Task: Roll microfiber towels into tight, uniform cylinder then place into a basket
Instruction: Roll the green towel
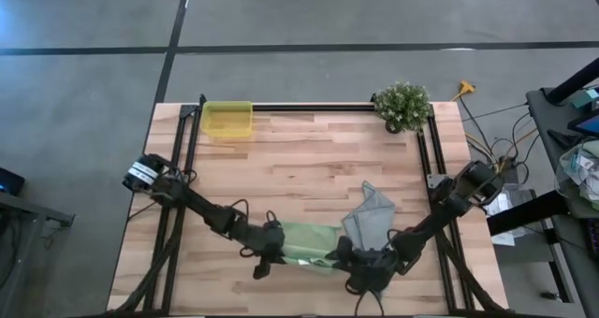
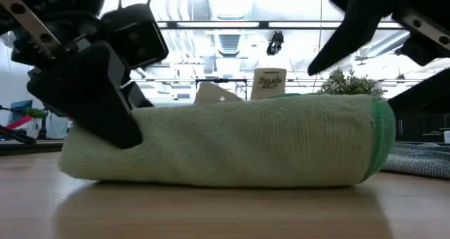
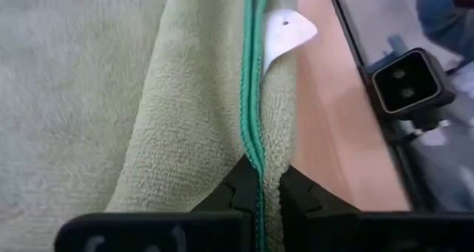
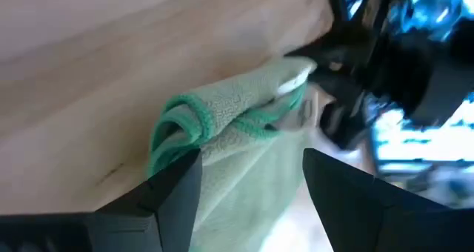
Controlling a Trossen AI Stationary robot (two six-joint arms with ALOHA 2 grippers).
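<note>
Wooden table (image 1: 309,159) — on it: rolled green towel (image 1: 304,241), grey-blue towel (image 1: 372,217), yellow basket (image 1: 227,120), potted plant (image 1: 403,105).

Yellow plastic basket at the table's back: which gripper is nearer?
Left. The left gripper sits at the front edge, below the basket; the right gripper lies farther right.

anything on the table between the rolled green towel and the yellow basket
Nothing visible does. The rolled green towel lies at the near edge, pinched by the left gripper; the basket sits at the far left corner, with bare wood between. The grey-blue towel and plant lie off to the right.
</note>
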